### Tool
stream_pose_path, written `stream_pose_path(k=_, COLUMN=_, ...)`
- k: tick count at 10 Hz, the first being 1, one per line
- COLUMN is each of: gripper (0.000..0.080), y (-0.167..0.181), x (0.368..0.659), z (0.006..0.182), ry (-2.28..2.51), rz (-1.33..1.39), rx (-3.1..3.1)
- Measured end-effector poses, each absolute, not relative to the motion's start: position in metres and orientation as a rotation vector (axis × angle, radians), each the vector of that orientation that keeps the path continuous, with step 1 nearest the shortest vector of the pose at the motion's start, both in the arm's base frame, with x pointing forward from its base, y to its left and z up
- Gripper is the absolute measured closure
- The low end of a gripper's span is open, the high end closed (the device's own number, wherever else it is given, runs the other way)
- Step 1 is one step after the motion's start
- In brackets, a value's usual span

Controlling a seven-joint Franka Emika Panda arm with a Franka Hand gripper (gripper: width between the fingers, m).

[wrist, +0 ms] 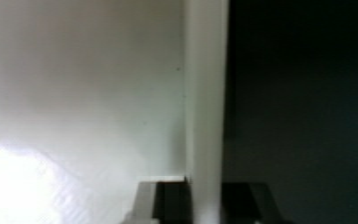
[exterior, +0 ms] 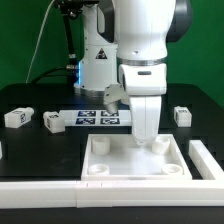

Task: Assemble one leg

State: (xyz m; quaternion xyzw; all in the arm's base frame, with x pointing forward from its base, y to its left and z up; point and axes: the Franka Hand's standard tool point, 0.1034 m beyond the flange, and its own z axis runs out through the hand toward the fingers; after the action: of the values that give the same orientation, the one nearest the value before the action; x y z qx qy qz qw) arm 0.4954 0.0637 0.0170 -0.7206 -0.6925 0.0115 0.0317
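Three legs, small white pegs with square tags, lie on the black table in the exterior view: two at its left [exterior: 17, 116] [exterior: 52, 121] and one at its right [exterior: 181, 115]. The large white tray [exterior: 120, 168] lies in front. My gripper [exterior: 150, 138] is down at the tray's far wall, away from all the legs. In the wrist view my gripper [wrist: 206, 192] has its dark fingers [wrist: 167, 203] tight against both sides of the tray's thin white wall [wrist: 206, 90]. The jaws are shut on that wall. No leg shows in the wrist view.
The marker board [exterior: 100, 118] lies behind the tray, near the robot's base. White rails run along the front [exterior: 60, 190] and the exterior view's right [exterior: 207, 160] of the tray.
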Motion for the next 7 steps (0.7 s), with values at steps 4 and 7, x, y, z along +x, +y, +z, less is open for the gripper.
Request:
stream_pose_path(k=4, gripper=0.0736, y=0.079, x=0.502, z=0.017, ry=-2.15, rz=0.021, rx=-2.194)
stream_pose_path(k=7, gripper=0.0736, y=0.082, x=0.503, z=0.018, ry=-2.133, rz=0.04, rx=-2.199)
